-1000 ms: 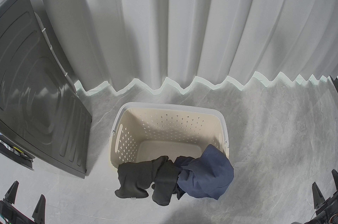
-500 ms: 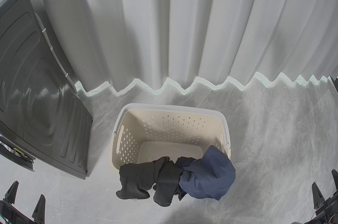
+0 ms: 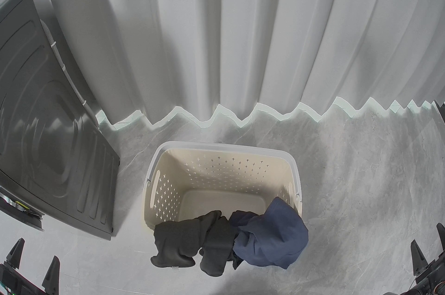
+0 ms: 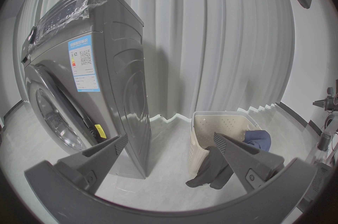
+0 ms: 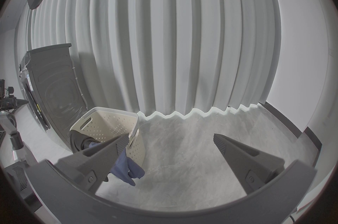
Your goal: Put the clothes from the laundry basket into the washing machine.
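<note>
Hanging low at the near left, the left gripper (image 4: 169, 136) has its fingers spread wide, nothing between them. Right gripper (image 5: 170, 136) low at the near right, equally wide open and empty. Both well apart from the load. Between them, farther out on the grey floor (image 3: 371, 171), stands the cream laundry basket (image 3: 222, 145), upright, perforated walls, bare bottom showing inside. Clothes sit at its near rim: dark grey garment (image 3: 178, 240) draped over the edge and hanging down outside towards the left, blue garment (image 3: 273, 235) bunched over the near right corner, the two touching in the middle. Washing machine (image 3: 41, 138) stands to the basket's left, near it but apart, grey side panel towards the basket; round door on its front shows in the left wrist view. White pleated curtain (image 3: 232, 22) hangs behind everything, hem meeting the floor.
</note>
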